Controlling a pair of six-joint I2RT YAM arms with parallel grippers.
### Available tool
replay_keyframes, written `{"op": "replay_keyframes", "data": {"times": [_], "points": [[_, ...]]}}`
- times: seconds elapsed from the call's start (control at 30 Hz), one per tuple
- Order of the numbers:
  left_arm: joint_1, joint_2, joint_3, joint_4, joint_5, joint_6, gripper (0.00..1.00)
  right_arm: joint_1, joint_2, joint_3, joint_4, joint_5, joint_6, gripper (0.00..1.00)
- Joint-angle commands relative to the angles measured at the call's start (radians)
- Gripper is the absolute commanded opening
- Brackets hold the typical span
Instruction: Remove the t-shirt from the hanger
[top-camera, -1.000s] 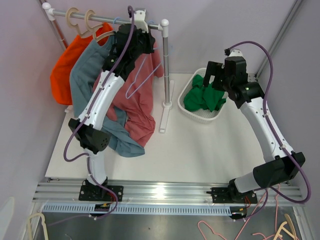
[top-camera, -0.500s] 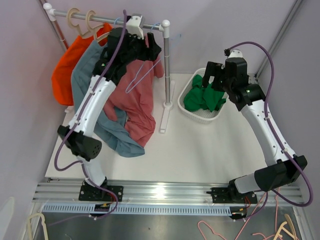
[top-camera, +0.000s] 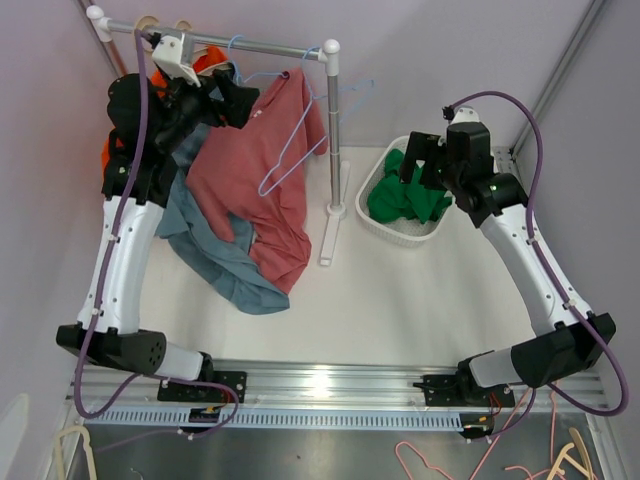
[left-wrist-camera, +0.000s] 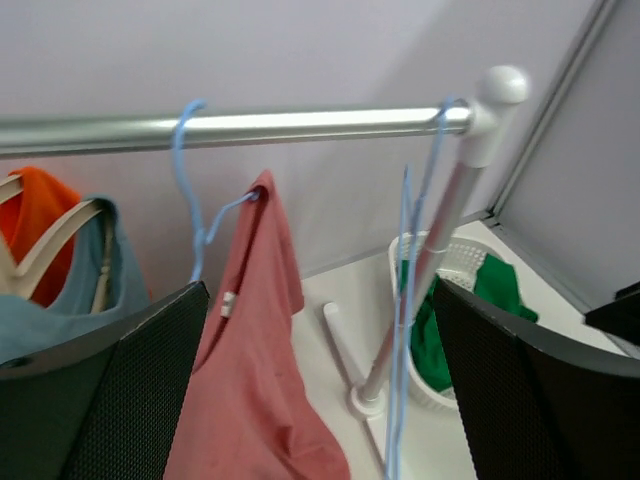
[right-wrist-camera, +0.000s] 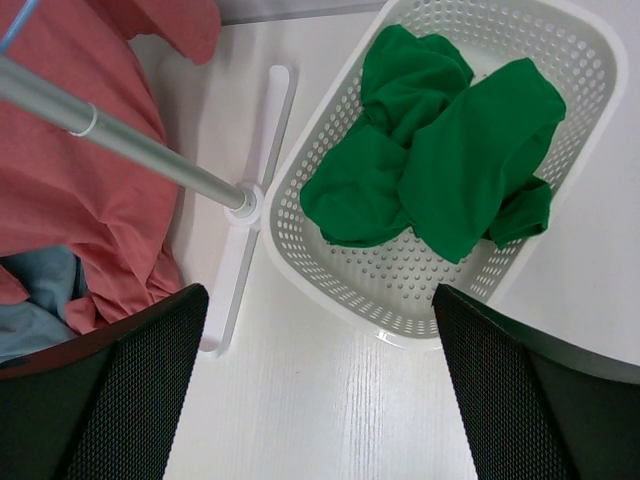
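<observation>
Left wrist view: the left gripper (left-wrist-camera: 320, 300) faces the rail (left-wrist-camera: 250, 128), fingers spread wide with nothing between them. The pink t-shirt (left-wrist-camera: 250, 400) hangs below the rail on a blue hanger (left-wrist-camera: 183, 170). The right gripper (right-wrist-camera: 320, 292), likewise spread and empty, hovers past the rail's post end. This looks like the retreat step. Next, the left gripper should leave the t-shirt hanging on the rail.

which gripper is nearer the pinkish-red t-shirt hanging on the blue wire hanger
Left. The left gripper is open, close beside the top of the pinkish-red t-shirt. The right gripper hangs over the white perforated basket, on the far side of the metal rack post.
</observation>
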Motion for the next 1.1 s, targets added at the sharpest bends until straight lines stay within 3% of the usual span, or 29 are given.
{"op": "replay_keyframes", "data": {"times": [0.0,0.23,0.47,0.6,0.63,0.8,0.93,1.07], "points": [[0.099,0.038,-0.056,0.078,0.110,-0.032,0.98,0.011,-0.043,0.005,0.040,-0.026,-0.006,1.00],[0.122,0.167,0.042,0.034,0.087,-0.011,0.93,0.012,-0.055,0.038,0.020,-0.016,-0.023,0.99],[0.120,0.334,0.269,-0.055,0.096,-0.046,0.87,0.012,-0.063,0.057,0.016,-0.014,-0.032,0.99],[0.120,0.359,0.291,-0.028,0.107,-0.094,0.72,0.011,-0.061,0.055,0.016,-0.014,-0.036,1.00],[0.120,0.368,0.318,-0.047,0.104,-0.104,0.63,0.011,-0.063,0.054,0.020,-0.017,-0.039,1.00],[0.120,0.414,0.380,-0.098,0.118,-0.106,0.64,0.012,-0.061,0.055,0.022,-0.036,-0.037,0.99],[0.119,0.412,0.360,-0.090,0.112,-0.103,0.54,0.011,-0.059,0.054,0.025,-0.036,-0.037,1.00],[0.114,0.421,0.365,-0.100,0.102,-0.101,0.58,0.009,-0.061,0.048,0.025,-0.036,-0.040,1.00]]}}
